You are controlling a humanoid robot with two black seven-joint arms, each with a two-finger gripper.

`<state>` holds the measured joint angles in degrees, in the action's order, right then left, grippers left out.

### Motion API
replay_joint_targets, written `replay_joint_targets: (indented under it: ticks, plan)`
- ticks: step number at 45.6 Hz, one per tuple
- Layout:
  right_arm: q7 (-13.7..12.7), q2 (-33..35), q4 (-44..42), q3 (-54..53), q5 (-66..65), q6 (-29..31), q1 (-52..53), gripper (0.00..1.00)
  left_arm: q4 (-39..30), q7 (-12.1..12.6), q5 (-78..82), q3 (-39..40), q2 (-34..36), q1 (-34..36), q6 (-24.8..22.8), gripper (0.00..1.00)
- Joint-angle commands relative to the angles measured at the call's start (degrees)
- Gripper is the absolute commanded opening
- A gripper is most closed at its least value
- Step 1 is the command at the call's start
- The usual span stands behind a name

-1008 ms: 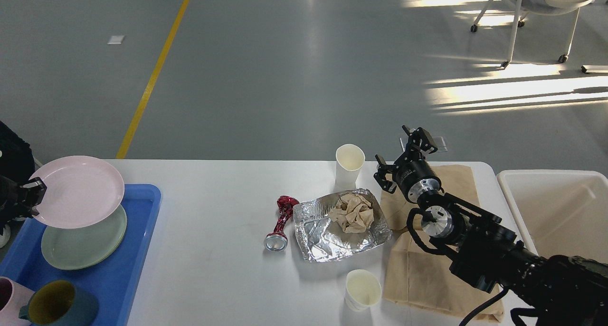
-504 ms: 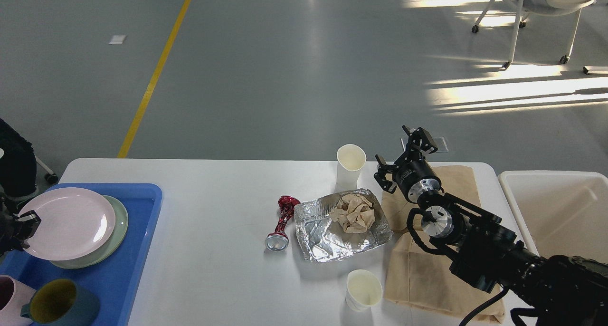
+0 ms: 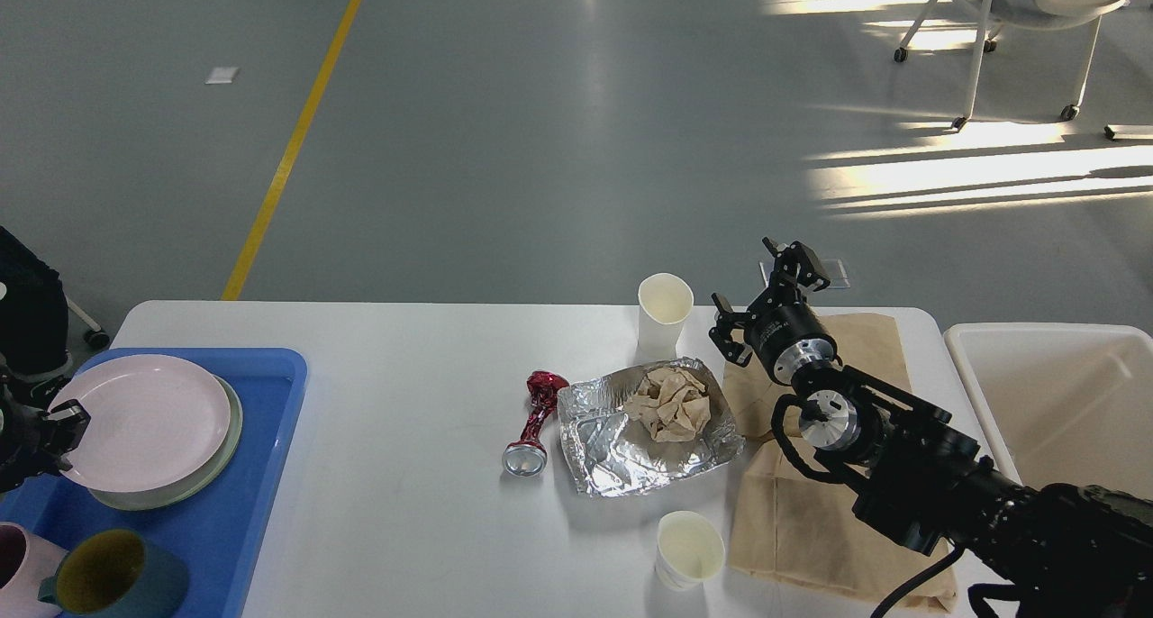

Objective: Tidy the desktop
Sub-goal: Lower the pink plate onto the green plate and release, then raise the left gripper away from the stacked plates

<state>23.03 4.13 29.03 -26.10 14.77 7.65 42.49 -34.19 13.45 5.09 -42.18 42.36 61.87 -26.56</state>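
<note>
The white desktop (image 3: 405,510) carries litter in its middle: a foil tray (image 3: 621,447) with crumpled brown paper (image 3: 671,404) in it, a twisted red can to its left, and a flat brown paper bag (image 3: 824,519) to its right. One paper cup (image 3: 665,312) stands behind the foil tray, another (image 3: 689,550) near the front edge. My right gripper (image 3: 761,295) hangs open and empty just right of the far cup, above the bag. At the far left my left gripper (image 3: 56,422) is shut on the rim of a pink plate (image 3: 144,420), which it holds just over a green plate.
A blue tray (image 3: 243,510) on the desktop's left end holds the green plate, a teal mug (image 3: 113,577) and a pink mug (image 3: 11,555). A white bin (image 3: 1063,402) stands off the right end. A wheeled chair (image 3: 1018,23) is far back on the floor.
The pink plate has come down from above the tray toward the green plate, my left gripper moving with it. The right arm has not moved.
</note>
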Motion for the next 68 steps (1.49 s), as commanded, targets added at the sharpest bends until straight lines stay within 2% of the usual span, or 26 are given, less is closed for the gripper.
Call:
replay_joint_targets:
  ticks: [1, 9, 15, 18, 23, 30, 31, 34, 39, 64, 68]
  plan:
    - [0.0, 0.0, 0.1, 0.0, 0.0, 0.0, 0.0, 1.00, 0.0, 0.0, 0.0, 0.1, -1.1, -0.3, 0.0, 0.00]
    - [0.0, 0.0, 0.1, 0.0, 0.0, 0.0, 0.0, 1.00, 0.0, -0.1, 0.0, 0.1, -2.3, -1.0, 0.0, 0.00]
    - [0.0, 0.0, 0.0, 0.0, 0.0, 0.0, 0.1, 1.00, 0.0, -0.5, 0.0, 0.1, -2.4, -1.0, 0.1, 0.06]
    - [0.0, 0.0, 0.1, 0.0, 0.0, 0.0, 0.0, 1.00, 0.0, -0.8, 0.0, 0.2, -2.4, -1.0, 0.1, 0.12]
    - [0.0, 0.0, 0.0, 0.0, 0.0, 0.0, 0.1, 1.00, 0.0, -0.9, 0.0, 0.8, -2.4, -1.0, 1.0, 0.23]
    - [0.0, 0.0, 0.1, 0.0, 0.0, 0.0, 0.1, 1.00, 0.0, -0.9, 0.0, 2.0, -2.2, -1.0, 4.7, 0.44]
    - [0.0, 0.0, 0.0, 0.0, 0.0, 0.0, 0.0, 1.00, 0.0, -0.9, 0.0, 2.1, -2.2, -1.0, 5.8, 0.51]
    - [0.0, 0.0, 0.1, 0.0, 0.0, 0.0, 0.1, 1.00, 0.0, -0.9, 0.0, 2.1, -1.9, -1.0, 7.2, 0.65]
    - [0.0, 0.0, 0.1, 0.0, 0.0, 0.0, 0.1, 1.00, 0.0, -0.9, -0.1, 2.7, -1.8, -0.9, 8.2, 0.80]
    - [0.0, 0.0, 0.0, 0.0, 0.0, 0.0, 0.0, 1.00, 2.5, -1.1, -0.8, 8.1, 1.1, 0.9, 10.5, 0.96]
    - [0.0, 0.0, 0.1, 0.0, 0.0, 0.0, 0.0, 1.00, 3.0, -1.1, -0.8, 11.8, 2.5, 1.9, 10.7, 0.96]
